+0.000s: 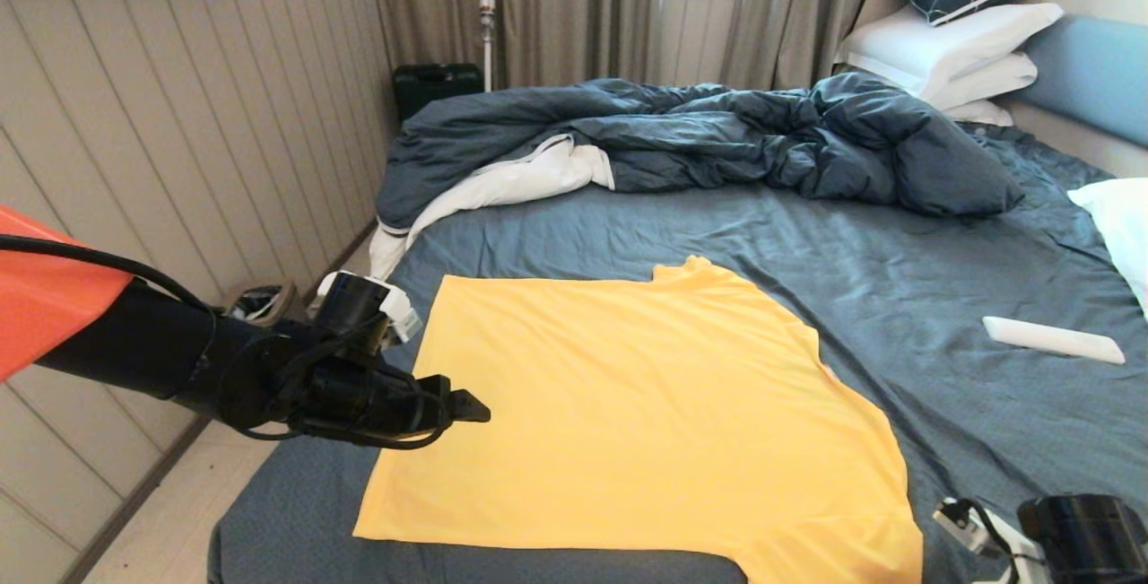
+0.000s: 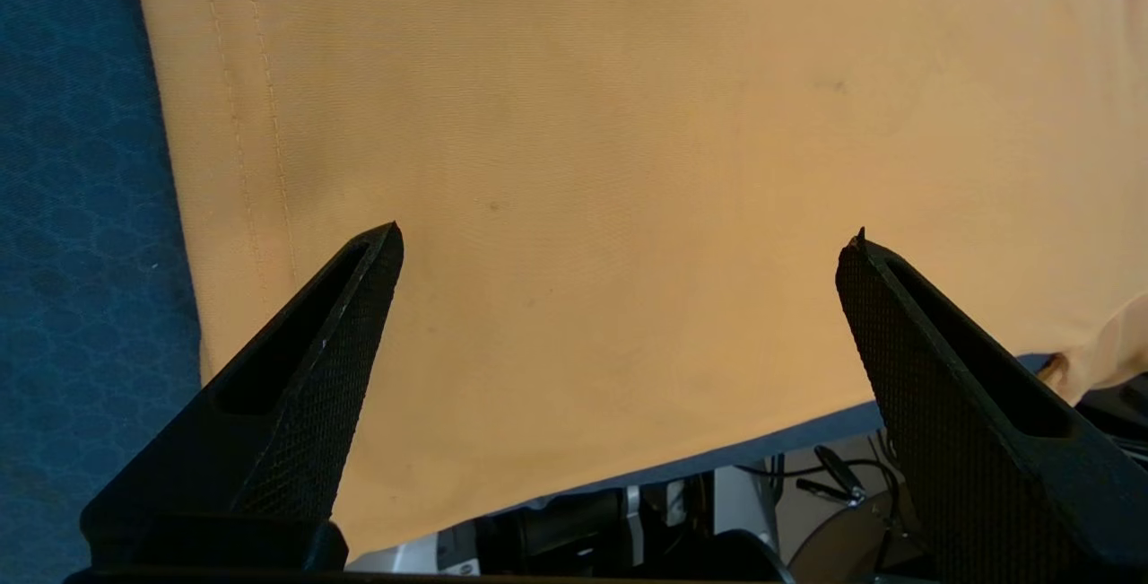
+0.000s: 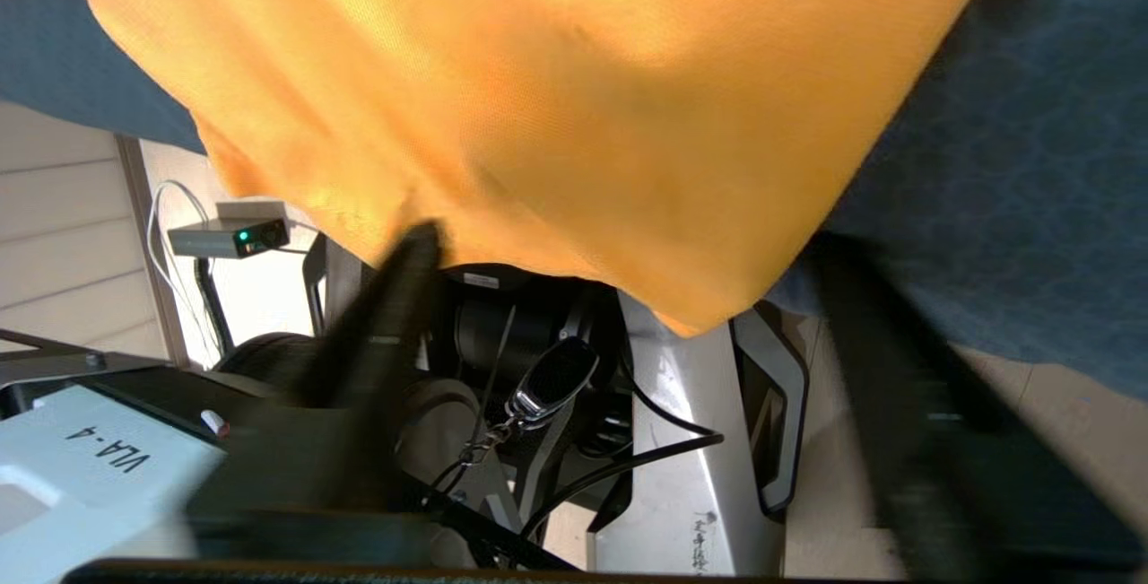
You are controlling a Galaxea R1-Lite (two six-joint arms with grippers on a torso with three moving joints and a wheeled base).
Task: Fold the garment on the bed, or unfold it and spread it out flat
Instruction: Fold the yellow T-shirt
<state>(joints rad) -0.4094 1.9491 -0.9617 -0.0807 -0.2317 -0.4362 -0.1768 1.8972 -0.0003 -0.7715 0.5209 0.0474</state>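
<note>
Over the left edge of the yellow T-shirt (image 1: 628, 414), the left gripper (image 1: 466, 406) hovers with its two black fingers (image 2: 305, 387) spread wide; nothing sits between them and they touch no cloth, the hem stitching showing just beyond one fingertip in the left wrist view. The garment lies spread nearly flat on the near part of the bed (image 1: 942, 297), its bottom corner hanging past the mattress edge on the robot's right. Behind it a rumpled dark blue duvet (image 1: 717, 131) is heaped towards the white pillows (image 1: 951, 50), and a white remote (image 1: 1051, 339) rests on the sheet to the right. At the lower right, the right gripper (image 3: 628, 315) is above that hanging corner, its fingers apart on either side of the cloth, not clamped on it.
</note>
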